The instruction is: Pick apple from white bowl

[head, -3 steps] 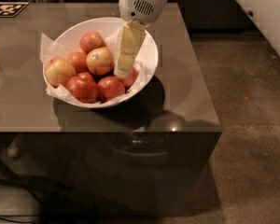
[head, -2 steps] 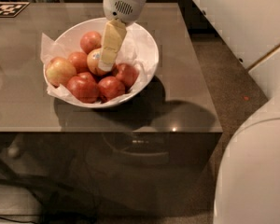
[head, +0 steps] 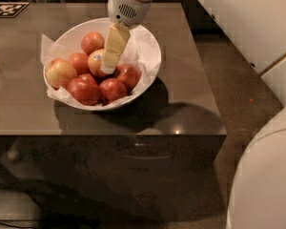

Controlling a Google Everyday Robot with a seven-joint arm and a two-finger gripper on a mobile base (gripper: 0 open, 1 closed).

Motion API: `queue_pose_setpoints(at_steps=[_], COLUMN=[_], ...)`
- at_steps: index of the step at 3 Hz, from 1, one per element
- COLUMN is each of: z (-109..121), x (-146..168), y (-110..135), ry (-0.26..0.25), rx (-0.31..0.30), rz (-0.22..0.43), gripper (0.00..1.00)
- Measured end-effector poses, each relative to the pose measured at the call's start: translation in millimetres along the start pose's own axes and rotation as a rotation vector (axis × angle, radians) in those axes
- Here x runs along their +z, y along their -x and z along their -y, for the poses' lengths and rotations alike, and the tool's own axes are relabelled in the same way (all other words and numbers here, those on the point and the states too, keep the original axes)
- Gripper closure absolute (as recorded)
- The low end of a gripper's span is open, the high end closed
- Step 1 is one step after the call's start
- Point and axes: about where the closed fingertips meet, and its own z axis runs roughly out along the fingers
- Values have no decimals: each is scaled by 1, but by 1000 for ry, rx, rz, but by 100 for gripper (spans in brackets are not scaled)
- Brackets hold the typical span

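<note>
The white bowl (head: pixel 150 46) stands on the grey-brown table, lined with crumpled white paper and holding several apples. The golden yellow-orange apple (head: pixel 95 62) with a small pale sticker lies near the bowl's middle. My gripper (head: pixel 107 67) reaches down from above into the bowl and sits against the right side of this apple, partly covering it. A yellow-pink apple (head: pixel 59 72) lies at the bowl's left. Darker red apples (head: pixel 113 89) fill the front and right.
The table (head: pixel 190 104) ends at a front edge and a right edge, with floor beyond. A black-and-white marker tag (head: pixel 7 8) lies at the table's far left corner. My white arm (head: pixel 248 23) and body (head: pixel 267 175) fill the right side.
My gripper has moved left and down in the bowl, from its right side to the sticker apple. My arm and body have come into view at the right.
</note>
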Motion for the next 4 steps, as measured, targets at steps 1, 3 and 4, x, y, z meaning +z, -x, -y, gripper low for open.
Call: queue_pose_setpoints(at_steps=[1,3,4], z=[5,13,10], x=[17,45,56], y=[-3,-9,-5], ry=[-2,19,6], rx=[62,142,154], rz=[-8,-33,-46], gripper=[0,0,0])
